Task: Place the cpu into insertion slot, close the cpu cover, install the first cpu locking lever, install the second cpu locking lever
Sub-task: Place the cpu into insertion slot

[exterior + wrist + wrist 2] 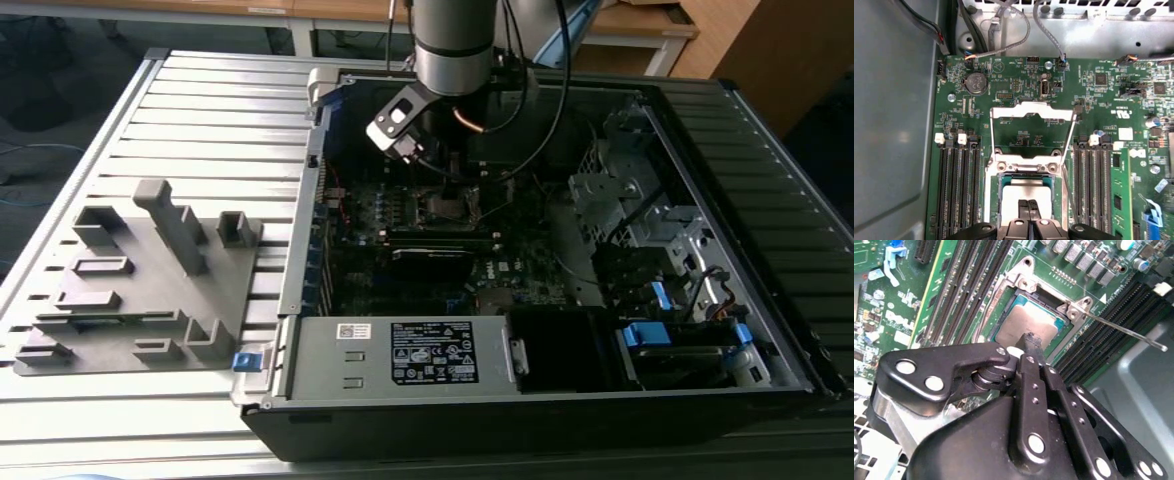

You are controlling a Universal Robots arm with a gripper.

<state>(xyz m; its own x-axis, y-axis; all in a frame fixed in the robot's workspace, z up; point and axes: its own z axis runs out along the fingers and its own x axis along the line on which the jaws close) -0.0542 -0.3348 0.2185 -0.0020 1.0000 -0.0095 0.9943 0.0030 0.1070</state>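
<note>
Shows hand (1029, 205) pinched shut on nothing, tips down at cpu (1026, 192) lying flat inside insertion slot (1024, 176), probably to press it level. Finds cpu cover (1004, 111) swung back open, keeping the chip reachable.

Power supply label (430, 353), print illegible.
</note>
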